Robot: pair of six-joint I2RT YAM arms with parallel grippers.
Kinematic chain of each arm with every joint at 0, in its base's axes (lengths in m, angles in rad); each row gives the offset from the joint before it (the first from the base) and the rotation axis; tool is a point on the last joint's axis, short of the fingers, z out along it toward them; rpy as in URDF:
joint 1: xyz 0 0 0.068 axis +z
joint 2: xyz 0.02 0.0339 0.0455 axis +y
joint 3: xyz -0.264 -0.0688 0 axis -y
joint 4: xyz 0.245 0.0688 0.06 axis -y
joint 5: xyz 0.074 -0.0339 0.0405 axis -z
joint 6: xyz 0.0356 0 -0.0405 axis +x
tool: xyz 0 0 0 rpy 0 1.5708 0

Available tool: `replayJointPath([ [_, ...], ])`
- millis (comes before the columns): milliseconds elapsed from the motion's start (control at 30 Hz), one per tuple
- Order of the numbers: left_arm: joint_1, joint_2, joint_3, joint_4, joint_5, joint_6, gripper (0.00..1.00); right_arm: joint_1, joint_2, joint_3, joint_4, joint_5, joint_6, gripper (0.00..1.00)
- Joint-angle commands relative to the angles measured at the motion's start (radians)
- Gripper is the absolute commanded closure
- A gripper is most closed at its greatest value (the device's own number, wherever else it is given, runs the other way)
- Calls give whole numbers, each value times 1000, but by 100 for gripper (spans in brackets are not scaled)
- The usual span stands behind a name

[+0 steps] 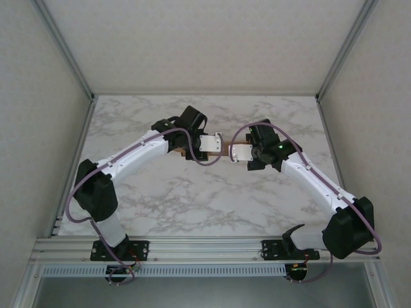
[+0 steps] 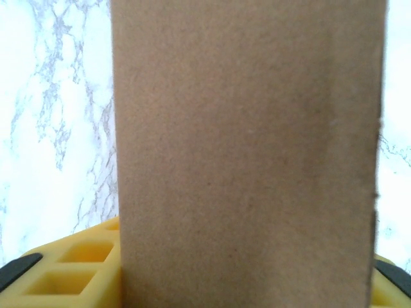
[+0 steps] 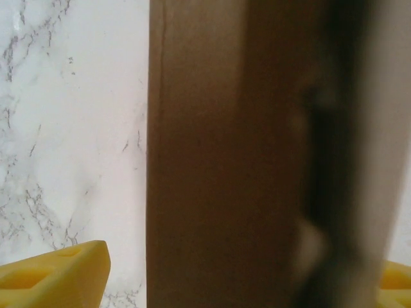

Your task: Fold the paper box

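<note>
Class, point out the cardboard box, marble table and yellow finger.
brown cardboard paper box (image 2: 244, 154): left wrist view, flat face
white marble table (image 1: 192, 205): top external view, bare front
yellow plastic finger (image 2: 70, 266): left wrist view, ribbed top

**Two white-and-black arms with yellow fingers**

In the top external view, the left arm (image 1: 138, 154) and the right arm (image 1: 314, 179) have smooth white tubular links between bulky black joint housings. Each ends near the frame's centre in a small white wrist block (image 1: 210, 142) dotted with dark screw holes. A greyish-purple cable (image 1: 74, 199) loops loosely along each arm. At the bottom, black base plates (image 1: 119, 249) are bolted to a silver aluminium rail. A tiny green light (image 1: 280, 146) glows on the right arm's black wrist housing. In the left wrist view, the fingers (image 2: 70, 269) are bright yellow plastic with square moulded recesses and black corners at the lower edge.
</note>
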Motion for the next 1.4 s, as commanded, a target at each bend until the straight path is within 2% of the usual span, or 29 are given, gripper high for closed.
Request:
replayJointPath([
  [0,-4,-45,-10,24,28,21,73,-1,11,-21,55,16,-11,24],
  [233,-3,-48,-23,42,25,24,69,4,-8,-17,44,-3,4,38],
  [367,-2,-56,-31,66,5,21,52,4,-18,-17,17,-18,12,42],
  [633,13,-121,-86,154,-21,3,31,4,-9,-5,-17,-61,49,49],
  [733,16,-150,-95,192,-34,-20,29,0,-3,1,-17,-77,72,52],
  [867,23,-218,-97,247,3,-70,23,-11,-2,14,-34,-112,101,52],
  [1000,50,-327,-148,342,7,-145,20,-34,-7,36,-61,-151,124,52],
  [1200,57,-552,-321,554,-74,-288,19,-58,-15,45,-78,-214,141,52],
  [1300,57,-657,-395,627,-163,-402,20,-59,-12,55,-95,-253,159,52],
  [1367,57,-704,-424,638,-259,-492,24,-58,-7,70,-120,-283,167,51],
])
